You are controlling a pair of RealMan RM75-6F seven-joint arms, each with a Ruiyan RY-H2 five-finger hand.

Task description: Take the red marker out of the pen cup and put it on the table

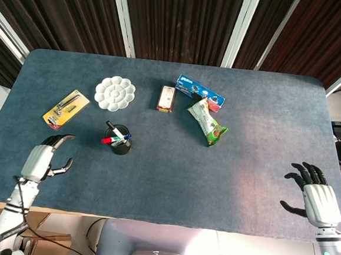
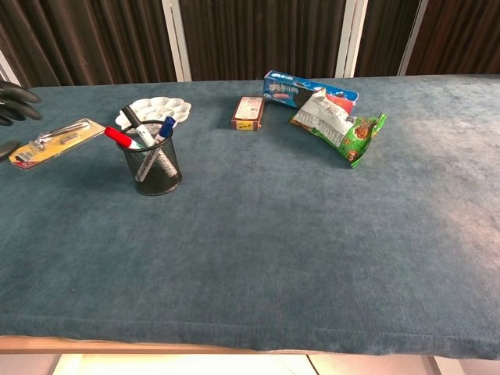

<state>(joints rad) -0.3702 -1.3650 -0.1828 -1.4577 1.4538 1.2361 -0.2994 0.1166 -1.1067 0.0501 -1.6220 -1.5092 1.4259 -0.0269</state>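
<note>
Nothing done yet, as I read it. My left robot hand (image 1: 45,156) hangs over the near-left part of the tabletop (image 1: 166,180), nearer to me than the pen cup (image 1: 121,142) and off to its left, fingers apart and holding nothing. In the chest view only its dark fingertips (image 2: 16,101) show at the left edge. My right robot hand (image 1: 314,198) sits at the near-right edge, well apart from the pen cup, spread and idle too.

The red marker (image 1: 108,140) is in the pen cup, its red cap leaning out toward the left, toward my left robot hand. A black marker (image 2: 131,116) and a blue marker (image 2: 165,127) share the cup, so I judge the pinch has to take the red cap alone.

Left to do: reach, grip, lift out, lay it on bare tabletop. That's the whole task.

Beyond the pen cup: yellow tool card (image 1: 65,108) to its far left, white paint palette (image 1: 115,93) straight behind, small red box (image 1: 166,98) behind to the right. Further right, a green snack bag (image 1: 208,123) and a blue cookie box (image 1: 200,92). None of these blocks my path to the cup.
</note>
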